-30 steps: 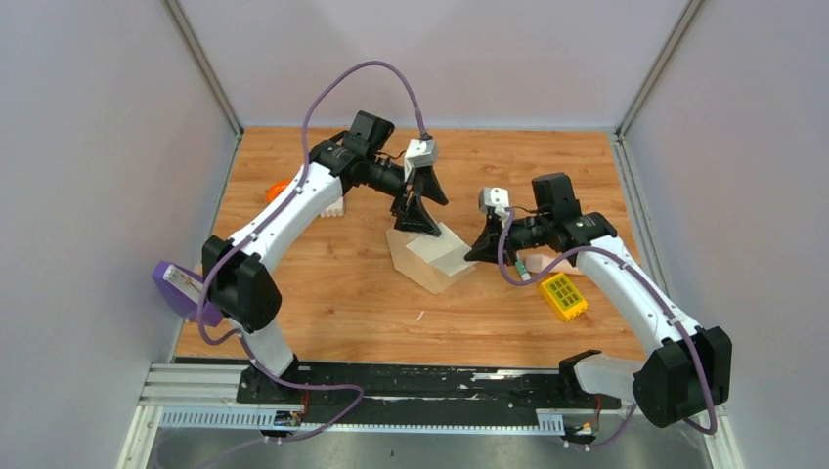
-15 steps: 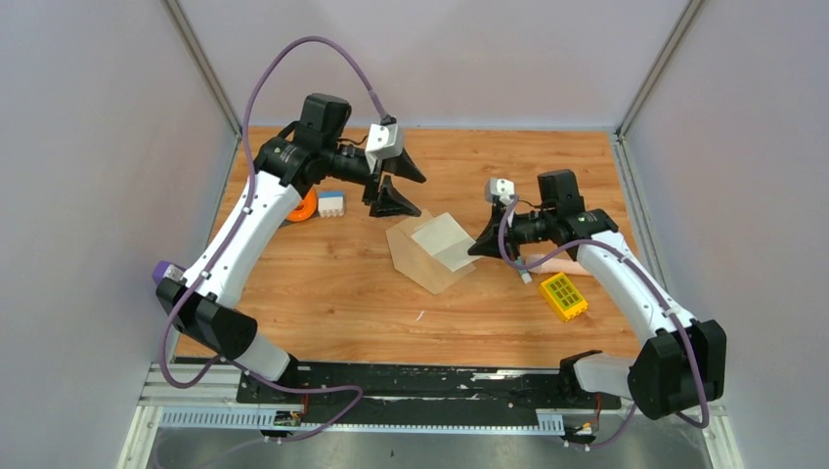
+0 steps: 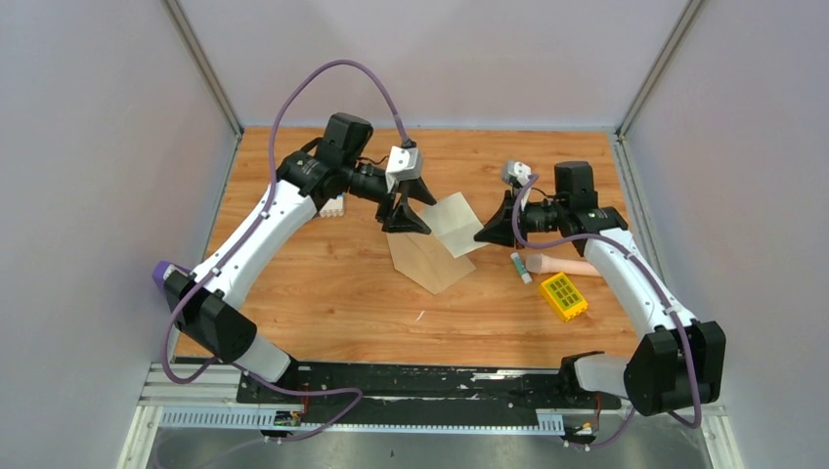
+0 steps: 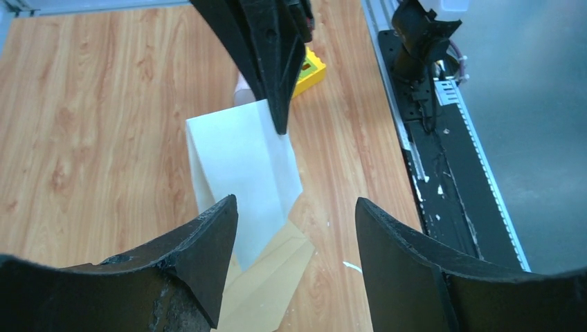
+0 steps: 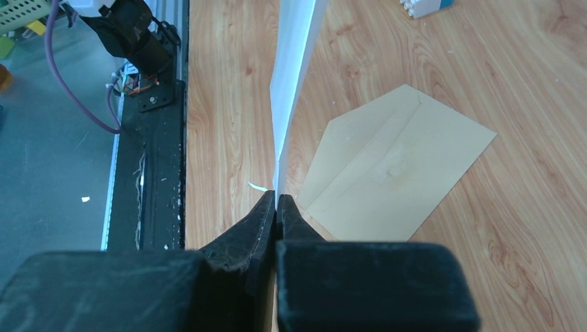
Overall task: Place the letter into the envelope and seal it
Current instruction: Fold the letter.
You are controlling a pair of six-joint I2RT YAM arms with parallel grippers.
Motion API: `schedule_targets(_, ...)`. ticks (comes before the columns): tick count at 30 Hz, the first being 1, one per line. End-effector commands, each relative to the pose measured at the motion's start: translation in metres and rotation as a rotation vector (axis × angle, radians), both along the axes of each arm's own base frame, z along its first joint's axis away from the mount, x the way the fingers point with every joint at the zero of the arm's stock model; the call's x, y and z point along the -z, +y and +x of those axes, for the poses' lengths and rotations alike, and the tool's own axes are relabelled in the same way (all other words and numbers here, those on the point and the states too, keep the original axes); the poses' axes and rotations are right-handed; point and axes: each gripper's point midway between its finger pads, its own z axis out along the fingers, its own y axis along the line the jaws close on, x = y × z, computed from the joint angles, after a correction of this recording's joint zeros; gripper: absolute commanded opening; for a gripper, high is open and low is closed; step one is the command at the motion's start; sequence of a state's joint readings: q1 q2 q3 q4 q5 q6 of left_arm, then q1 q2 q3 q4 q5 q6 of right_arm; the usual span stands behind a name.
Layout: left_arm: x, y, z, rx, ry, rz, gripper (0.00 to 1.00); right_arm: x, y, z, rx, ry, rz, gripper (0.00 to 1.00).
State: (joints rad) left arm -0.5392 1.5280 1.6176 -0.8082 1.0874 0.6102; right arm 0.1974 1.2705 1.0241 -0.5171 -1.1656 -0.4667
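The pale letter [image 3: 457, 223] hangs lifted and tilted over the back corner of the tan envelope [image 3: 431, 262], which lies flat on the wood. My right gripper [image 3: 486, 234] is shut on the letter's right edge. In the right wrist view the letter [image 5: 293, 69] rises edge-on from the closed right gripper [image 5: 277, 199], with the envelope [image 5: 396, 173] below it. My left gripper [image 3: 411, 207] stands open just left of the letter. In the left wrist view the letter [image 4: 241, 162] and envelope [image 4: 271, 287] lie beyond the left gripper [image 4: 296, 216], nothing between its fingers.
A yellow block [image 3: 563, 296], a glue stick [image 3: 520, 266] and a pinkish piece [image 3: 565, 265] lie by the right arm. A white block [image 3: 334, 206] sits under the left arm. A purple roll [image 3: 166, 275] is at the left edge. Grey walls enclose the table.
The right gripper has raised the letter off the envelope and carried it toward the back. The left arm swung away, then came back beside the letter, its jaws narrowing.
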Motion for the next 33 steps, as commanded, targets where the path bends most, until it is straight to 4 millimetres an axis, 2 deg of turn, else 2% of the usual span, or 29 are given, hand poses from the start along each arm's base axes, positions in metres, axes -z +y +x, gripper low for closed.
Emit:
schedule_targets(1, -0.005, -0.011, 0.012, -0.041, -0.040, -0.033, 0.72, -0.026, 0.003, -0.005, -0.049, -0.071, 0.071, 0.00)
schedule_targets(6, 0.007, -0.020, 0.015, -0.042, -0.021, -0.023, 0.72, -0.030, 0.003, -0.012, -0.072, -0.089, 0.088, 0.00)
schedule_targets(15, 0.023, -0.034, 0.010, -0.018, -0.006, 0.015, 0.73, -0.035, 0.001, -0.013, -0.059, -0.102, 0.092, 0.00)
schedule_targets(23, 0.035, -0.047, 0.003, 0.016, 0.007, 0.053, 0.73, -0.028, 0.002, -0.012, -0.059, -0.088, 0.089, 0.00)
schedule_targets(28, 0.027, -0.048, 0.001, 0.026, -0.021, 0.064, 0.73, -0.020, 0.001, -0.001, -0.012, -0.074, 0.054, 0.00)
schedule_targets(33, 0.004, -0.041, -0.004, 0.032, -0.069, 0.059, 0.73, -0.009, -0.002, 0.011, 0.036, -0.074, 0.009, 0.00)
